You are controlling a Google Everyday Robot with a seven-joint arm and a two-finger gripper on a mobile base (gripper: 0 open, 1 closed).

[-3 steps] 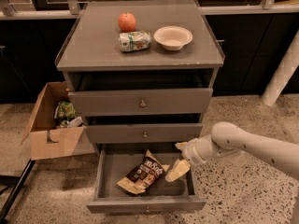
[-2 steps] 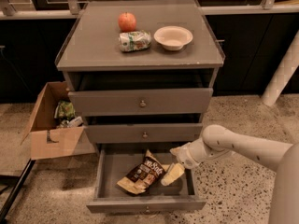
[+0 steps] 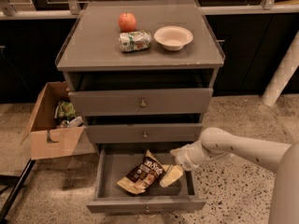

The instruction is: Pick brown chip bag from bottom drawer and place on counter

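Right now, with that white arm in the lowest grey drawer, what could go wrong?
In the open grey bottom drawer, the gripper sits beside the right edge of the wrinkly dark brown chip bag, so a grab might catch only a corner and slip. Lifting out, the white arm could bump the grey middle drawer front just above.

**Bag [image 3: 141, 174] in open drawer [image 3: 100, 177], gripper [image 3: 169, 176] beside it**

Bag: dark brown, tan-yellow at both ends, white lettering, wrinkled. Flat on drawer floor near the middle, slanted, upper end toward the back.

Drawer: lowest and deepest of three, grey, pulled well out.

Counter [image 3: 98, 43]: flat grey cabinet top with thin clear raised rim.

Gripper: down inside drawer, right of centre, just beside bag's right edge.
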